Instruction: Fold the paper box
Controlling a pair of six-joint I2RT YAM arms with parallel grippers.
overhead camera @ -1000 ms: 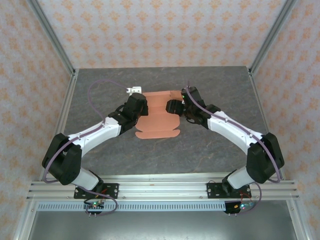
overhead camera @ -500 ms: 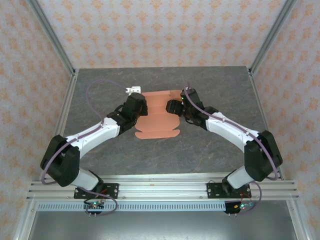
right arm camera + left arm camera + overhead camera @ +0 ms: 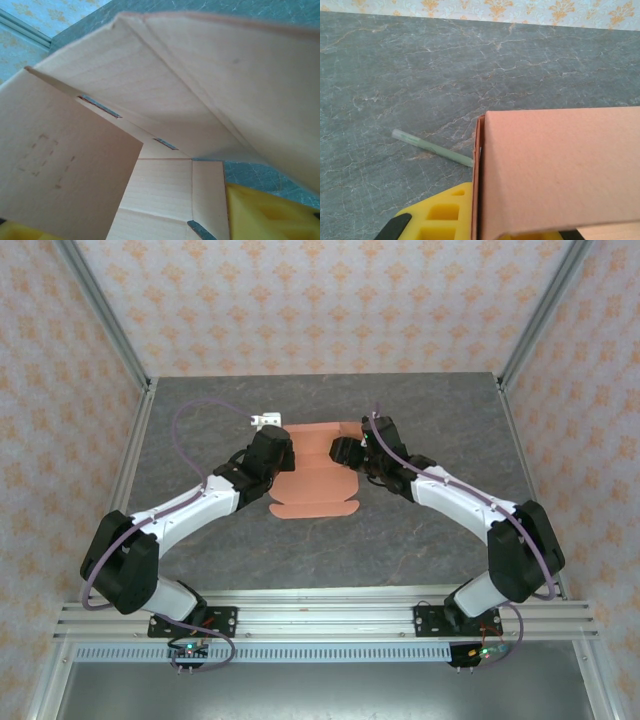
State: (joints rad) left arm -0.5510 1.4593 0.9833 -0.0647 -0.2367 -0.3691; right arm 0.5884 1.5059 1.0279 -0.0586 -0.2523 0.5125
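Flaps up on one box point(image 3: 314, 480)

It lies mid-table point(image 3: 430, 540), nearer the far edge, side panels raised. The right gripper point(image 3: 347, 452) is spread wide, its yellow fingers point(image 3: 265, 212) flanking the lifted card. The left gripper point(image 3: 272, 453) is at the box's left edge; it is closed on the card. One pale green stick point(image 3: 432, 147) lies just beside that edge.
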